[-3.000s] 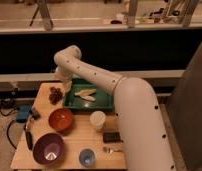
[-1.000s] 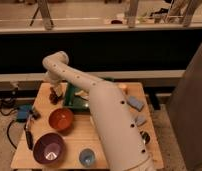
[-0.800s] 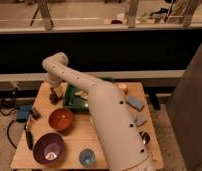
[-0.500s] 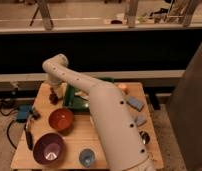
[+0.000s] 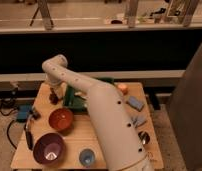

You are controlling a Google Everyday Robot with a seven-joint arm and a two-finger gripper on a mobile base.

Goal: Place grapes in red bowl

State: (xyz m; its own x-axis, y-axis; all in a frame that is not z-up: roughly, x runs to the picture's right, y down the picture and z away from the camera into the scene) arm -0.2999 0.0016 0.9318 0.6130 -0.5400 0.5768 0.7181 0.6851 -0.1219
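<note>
The grapes (image 5: 54, 99) are a small dark bunch on the far left part of the wooden table (image 5: 101, 131), partly hidden by my gripper. My gripper (image 5: 53, 93) hangs straight down from the white arm's wrist (image 5: 55, 70) and is a little above the grapes, not touching them. The red bowl (image 5: 61, 119) stands empty just in front of the grapes, a short way nearer the camera.
A purple bowl (image 5: 48, 147) stands front left and a blue cup (image 5: 86, 157) at the front edge. A green tray (image 5: 76, 99) lies just right of the gripper. An orange fruit (image 5: 123, 88) and a blue-grey sponge (image 5: 135, 103) lie right. Cables (image 5: 25, 119) hang off the left edge.
The arm has swung left from over the green tray to the grapes. Over the last second the gripper has stayed above the grapes, barely moving.
</note>
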